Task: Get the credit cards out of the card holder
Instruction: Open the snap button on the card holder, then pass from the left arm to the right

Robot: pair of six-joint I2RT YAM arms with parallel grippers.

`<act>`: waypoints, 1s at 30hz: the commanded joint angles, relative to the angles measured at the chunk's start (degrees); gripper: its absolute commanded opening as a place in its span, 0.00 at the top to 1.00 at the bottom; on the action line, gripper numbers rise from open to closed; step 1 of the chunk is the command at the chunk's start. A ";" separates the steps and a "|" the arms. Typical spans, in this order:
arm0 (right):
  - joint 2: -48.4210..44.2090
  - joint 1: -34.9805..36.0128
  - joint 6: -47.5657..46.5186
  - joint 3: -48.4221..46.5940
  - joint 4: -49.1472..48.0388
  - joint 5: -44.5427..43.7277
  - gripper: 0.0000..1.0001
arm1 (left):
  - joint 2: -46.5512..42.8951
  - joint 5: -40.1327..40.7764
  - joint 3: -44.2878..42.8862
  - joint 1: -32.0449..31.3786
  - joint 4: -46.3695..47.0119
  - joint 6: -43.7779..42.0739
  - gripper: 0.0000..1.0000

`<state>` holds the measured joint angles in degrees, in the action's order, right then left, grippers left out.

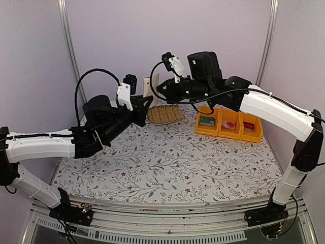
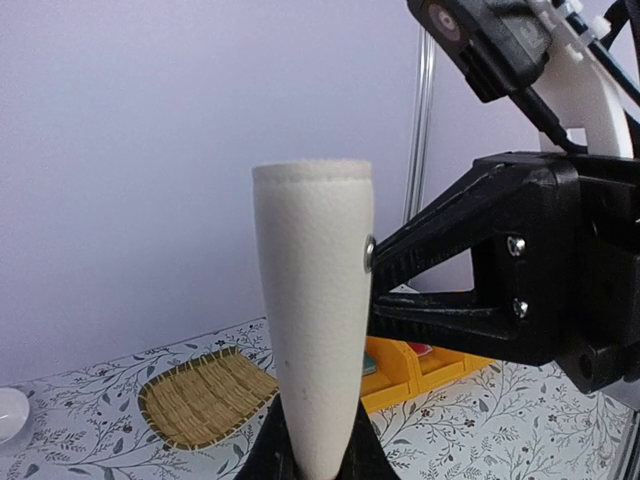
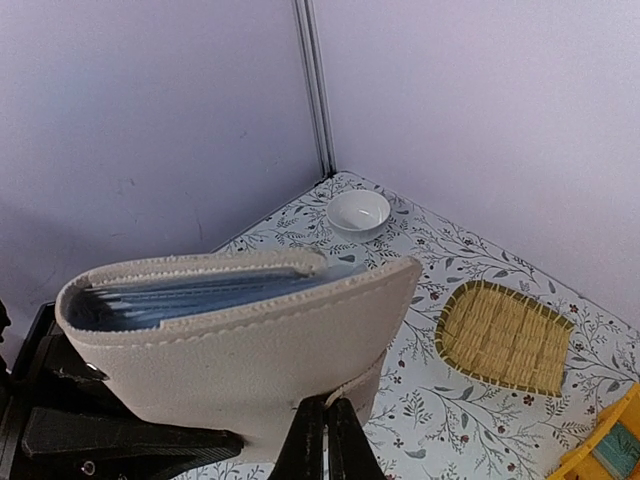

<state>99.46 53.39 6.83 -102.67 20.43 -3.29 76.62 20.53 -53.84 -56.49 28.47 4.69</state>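
The cream-beige card holder [image 1: 151, 84] stands upright in the air above the back of the table. My left gripper [image 1: 144, 105] is shut on its lower end; in the left wrist view the holder [image 2: 315, 330] rises from between the black fingers [image 2: 355, 455]. My right gripper [image 1: 161, 90] meets it from the right and is shut on a thin cream tab at the holder's edge [image 3: 325, 425]. In the right wrist view the holder [image 3: 250, 350] gapes slightly, with light blue layers [image 3: 190, 295] in its mouth. I cannot tell whether these are the credit cards or pockets.
A woven straw mat [image 1: 165, 114] lies on the flowered tablecloth below the holder. A yellow three-compartment bin [image 1: 228, 124] with small items sits to its right. A small white bowl [image 3: 358, 212] stands near the back corner post. Walls close the back and sides.
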 commanded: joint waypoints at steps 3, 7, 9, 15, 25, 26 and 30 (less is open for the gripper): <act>1.30 -2.17 1.88 1.62 3.38 -2.80 0.98 | -1.40 -6.62 0.13 -2.18 7.48 -1.76 1.00; -1.73 -4.54 2.61 5.76 2.58 -3.95 0.99 | -2.14 -4.25 0.56 -2.12 6.19 -2.94 1.00; -3.14 -5.31 2.66 7.80 2.47 -4.79 0.99 | -2.45 -3.62 0.67 -2.05 5.22 -3.46 1.00; -7.33 -9.14 2.95 14.47 2.41 -6.32 0.99 | -3.05 -3.51 0.67 -1.50 2.12 -2.89 1.00; -23.36 -11.97 -8.80 28.92 -11.31 22.44 0.58 | -4.50 -7.82 0.94 3.33 -2.31 4.96 1.00; -24.99 -11.86 -8.82 30.79 -14.67 25.16 0.46 | -4.47 -7.38 0.87 3.39 -2.44 4.98 1.00; -24.17 -9.91 -3.55 32.66 -25.15 30.44 0.02 | -3.72 -9.37 0.24 3.36 -1.72 4.74 1.00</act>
<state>74.48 41.80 1.85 -71.33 9.45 16.36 73.38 12.86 -52.62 -53.43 26.20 8.67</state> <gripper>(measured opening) 0.784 0.100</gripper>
